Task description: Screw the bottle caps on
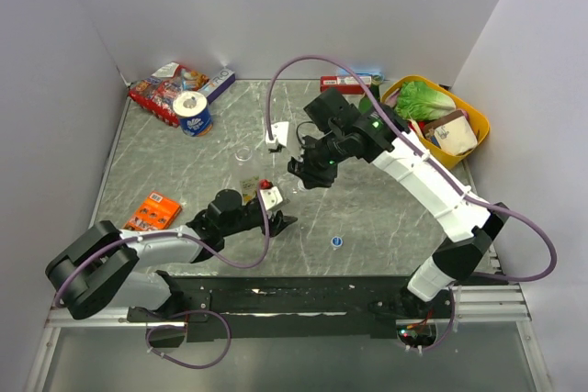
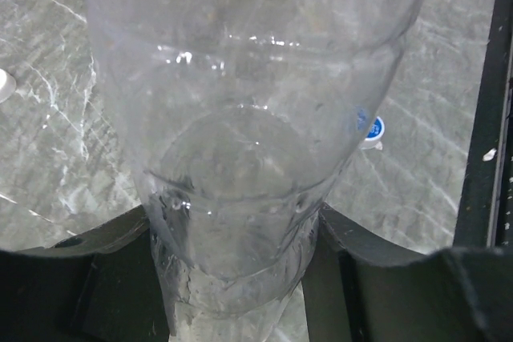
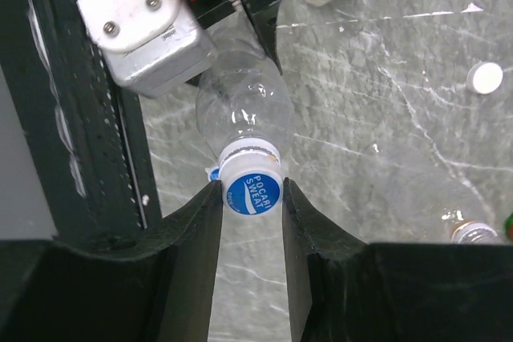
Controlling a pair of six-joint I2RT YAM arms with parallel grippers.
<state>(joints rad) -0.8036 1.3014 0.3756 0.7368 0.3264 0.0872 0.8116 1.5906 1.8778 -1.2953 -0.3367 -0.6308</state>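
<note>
Right hand [image 3: 250,190] pinches blue cap [image 3: 252,195] on bottle [image 3: 240,110] gripped by left hand [image 2: 235,239].

So the left arm [image 1: 175,250] lies low, reaching toward the bottle [image 3: 240,106] from its left, and the left gripper [image 2: 236,234] is clamped tight round its body. The right arm [image 1: 423,172] arcs in above the bottle, with the right gripper [image 3: 250,190] pinching the blue cap [image 3: 251,194] on its neck.

- My top camera looks down from high at the near edge, covering the whole desk [image 1: 386,218].
- My left wrist camera sits very close on a clear bottle [image 2: 240,158].
- My right wrist camera, also close, faces the same bottle from its cap [image 3: 251,190] end.
</note>
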